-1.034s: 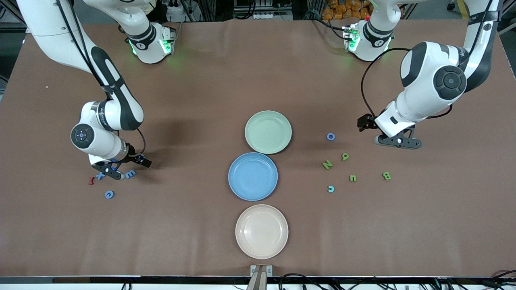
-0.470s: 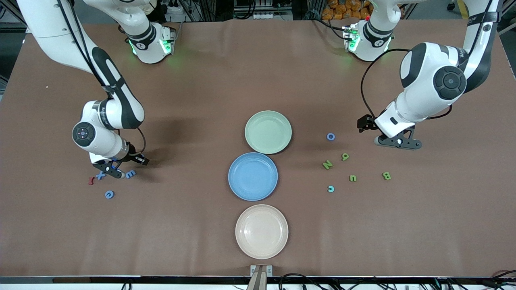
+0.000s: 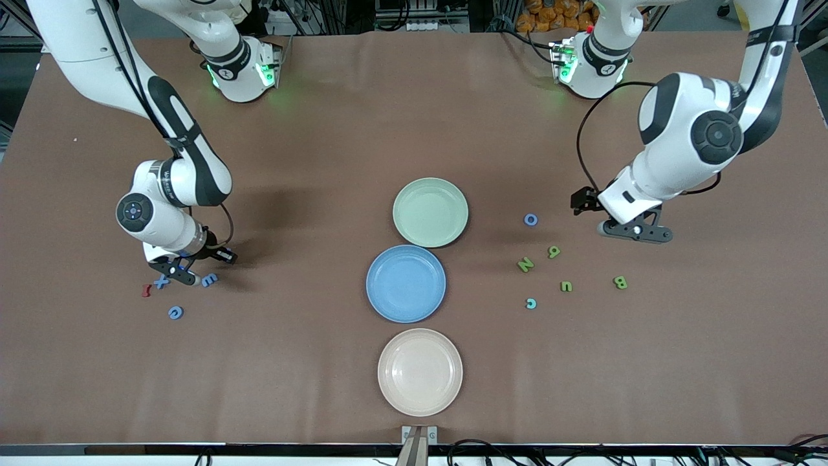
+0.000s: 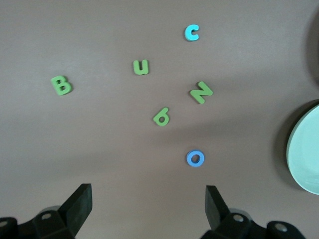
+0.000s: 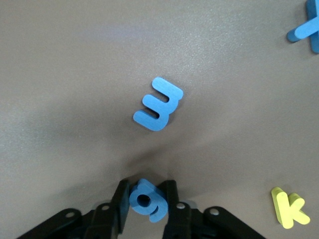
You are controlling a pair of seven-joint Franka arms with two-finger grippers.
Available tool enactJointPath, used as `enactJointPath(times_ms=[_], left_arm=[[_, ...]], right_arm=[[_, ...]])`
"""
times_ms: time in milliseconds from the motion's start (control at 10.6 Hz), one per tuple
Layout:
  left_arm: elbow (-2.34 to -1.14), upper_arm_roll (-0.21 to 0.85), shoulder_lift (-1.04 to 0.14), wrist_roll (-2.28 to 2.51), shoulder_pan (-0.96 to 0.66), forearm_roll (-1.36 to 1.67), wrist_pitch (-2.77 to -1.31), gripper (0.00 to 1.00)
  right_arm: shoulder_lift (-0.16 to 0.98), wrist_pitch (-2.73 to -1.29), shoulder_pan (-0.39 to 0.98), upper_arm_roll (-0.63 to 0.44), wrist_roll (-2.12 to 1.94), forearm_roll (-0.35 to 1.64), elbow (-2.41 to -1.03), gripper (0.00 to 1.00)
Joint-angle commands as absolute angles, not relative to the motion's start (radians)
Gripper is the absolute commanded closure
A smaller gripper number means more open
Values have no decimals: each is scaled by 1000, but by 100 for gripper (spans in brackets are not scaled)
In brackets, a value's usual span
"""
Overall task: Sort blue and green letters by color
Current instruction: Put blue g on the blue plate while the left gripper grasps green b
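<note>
My right gripper (image 3: 173, 272) (image 5: 146, 196) is low at the right arm's end of the table, shut on a small blue letter (image 5: 145, 200) with a round hole. Beside it lie a blue E-shaped letter (image 3: 209, 279) (image 5: 158, 104), a blue X (image 3: 160, 282) (image 5: 305, 31) and a blue e (image 3: 175, 312). My left gripper (image 3: 631, 232) (image 4: 148, 199) hangs open over bare table. Near it lie a blue O (image 3: 530, 219) (image 4: 195, 158) and green letters: a 6 (image 3: 554, 252) (image 4: 162, 116), N (image 3: 525, 264) (image 4: 201, 92), u (image 3: 566, 286) (image 4: 141, 66) and B (image 3: 620, 282) (image 4: 61, 85).
Three plates stand in a row mid-table: pale green (image 3: 430, 212), blue (image 3: 405, 283) and beige (image 3: 420, 371). A turquoise c (image 3: 530, 303) (image 4: 192, 33) lies by the green letters. A yellow K (image 5: 289, 208) and a dark red letter (image 3: 146, 290) lie near the blue ones.
My right gripper's fingers have closed on the blue letter with the hole. My left gripper has drifted slightly toward the blue O, still open.
</note>
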State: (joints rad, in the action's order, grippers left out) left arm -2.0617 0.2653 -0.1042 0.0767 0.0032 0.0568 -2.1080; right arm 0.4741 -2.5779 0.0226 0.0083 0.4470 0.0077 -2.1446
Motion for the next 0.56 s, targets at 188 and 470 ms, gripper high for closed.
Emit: enactJointPath(times_ms=[188, 470], left_arm=[[-2069, 271, -253, 57, -70, -109, -2303, 0], [-2072, 273, -348, 54, -110, -221, -2397, 0]], right_arm=[[463, -2579, 9, 26, 425, 6, -2151, 84], [454, -2548, 17, 31, 425, 6, -2122, 87]])
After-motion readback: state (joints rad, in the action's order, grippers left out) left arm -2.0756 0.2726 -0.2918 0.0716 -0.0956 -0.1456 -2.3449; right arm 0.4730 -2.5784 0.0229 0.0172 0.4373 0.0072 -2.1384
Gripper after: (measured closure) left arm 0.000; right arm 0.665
